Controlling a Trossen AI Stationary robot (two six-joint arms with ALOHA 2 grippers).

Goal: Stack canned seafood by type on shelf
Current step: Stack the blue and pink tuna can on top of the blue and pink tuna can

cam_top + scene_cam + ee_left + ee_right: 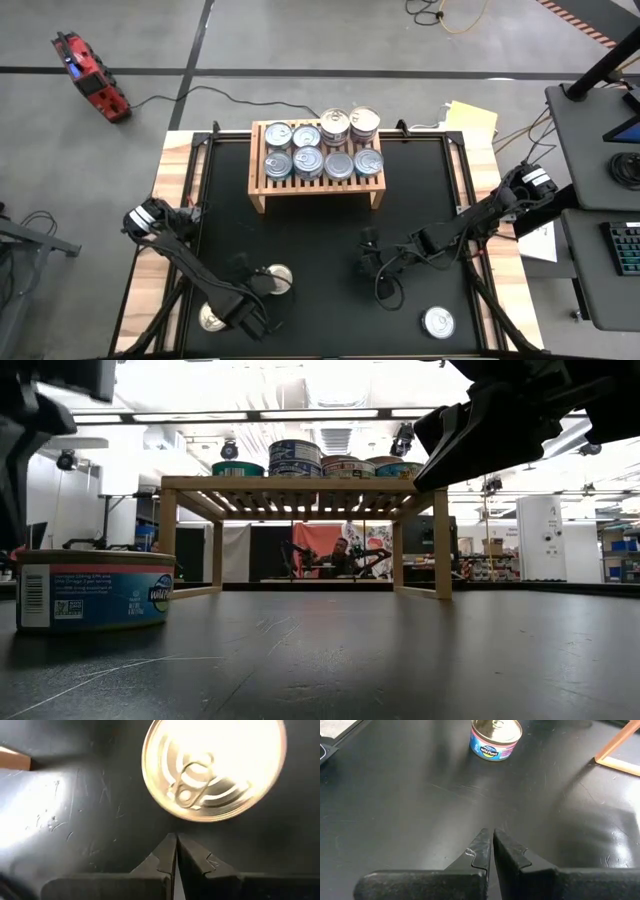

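More than eight small round metal tins (323,148) with silver lids stand on the low light-wood slatted shelf (262,192) at the far side of the black tabletop (330,240). Three more tins lie loose in front. Left gripper (176,845) hangs over a gold-lidded tin (214,767), jaws pressed together; right gripper (492,840) also has its jaws together, empty.

Bright overhead lighting, glare on can lid (214,767)

Two dark, jointed arms (200,280) — matte black fingers (480,850), tapered, with loose black cabling.
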